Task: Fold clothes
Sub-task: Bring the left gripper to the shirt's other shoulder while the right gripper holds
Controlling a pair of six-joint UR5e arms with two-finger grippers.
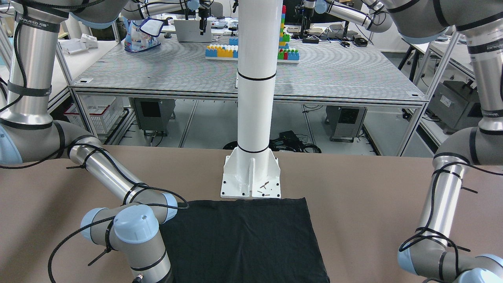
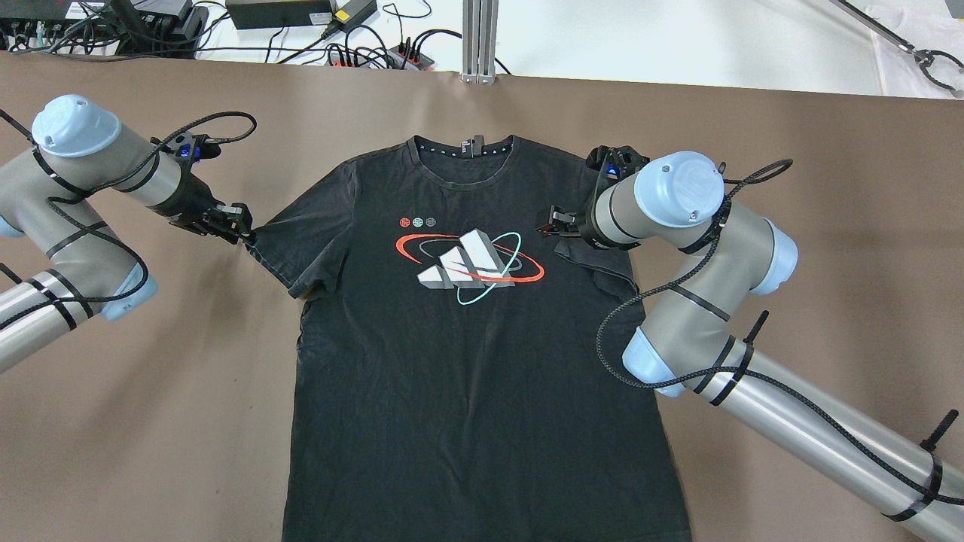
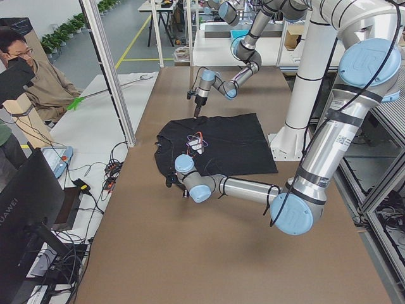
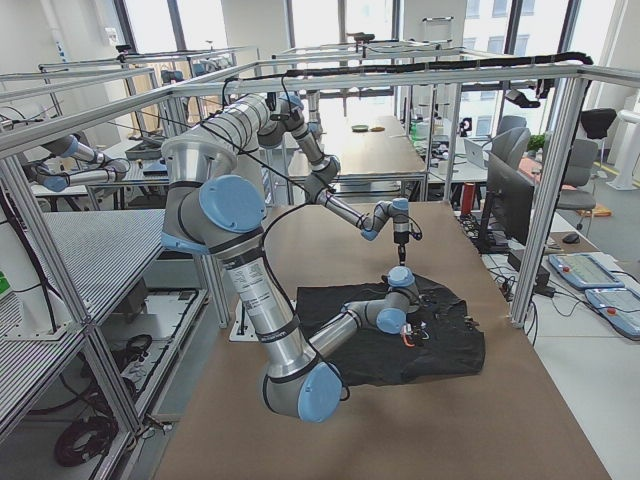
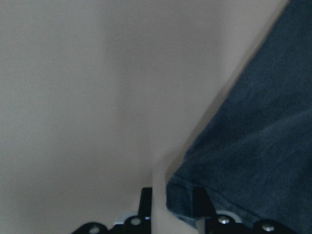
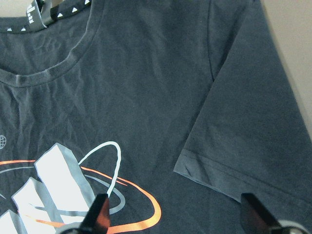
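The clothes (image 2: 467, 361) are a black T-shirt with a red, white and teal chest print, lying flat and face up on the brown table (image 2: 151, 421), collar at the far side. My left gripper (image 2: 242, 224) sits at the tip of the left sleeve. In the left wrist view its fingers (image 5: 146, 197) stand narrowly apart, open, around the sleeve hem (image 5: 183, 195), with table showing beside the cloth. My right gripper (image 2: 553, 222) hovers open over the right sleeve (image 6: 243, 122), whose hem lies between the wide-spread fingers (image 6: 100, 212).
The white pillar (image 1: 255, 78) and its base plate (image 1: 251, 181) stand just past the shirt's bottom hem. An aluminium post (image 2: 480, 38) and cables (image 2: 361, 45) line the far table edge. A person (image 3: 31, 76) sits beyond the table end.
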